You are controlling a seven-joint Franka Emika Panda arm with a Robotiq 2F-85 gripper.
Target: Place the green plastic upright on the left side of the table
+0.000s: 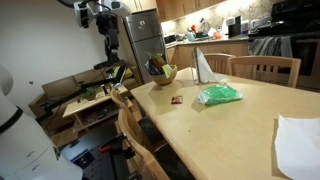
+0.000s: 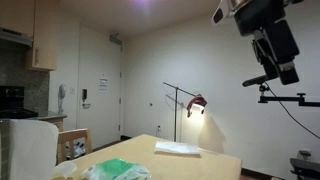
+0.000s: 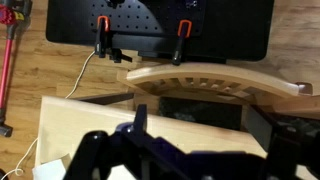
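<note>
The green plastic (image 1: 220, 95) lies flat on the light wooden table (image 1: 250, 125), toward its far side; it also shows at the bottom of an exterior view (image 2: 118, 170). My gripper (image 1: 113, 50) hangs high in the air beyond the table's end, far from the bag, and also shows in an exterior view (image 2: 285, 68). In the wrist view the gripper (image 3: 205, 128) looks open and empty, its dark fingers over the table's edge (image 3: 90, 125) and a chair back (image 3: 215, 80). The bag is not in the wrist view.
On the table stand an olive-yellow bowl (image 1: 163, 72) and a white pointed paper (image 1: 203, 66), with a small dark item (image 1: 176, 100) and a flat white sheet (image 1: 298, 142). Wooden chairs (image 1: 265, 68) ring the table. A cluttered low bench (image 1: 90, 100) stands below the gripper.
</note>
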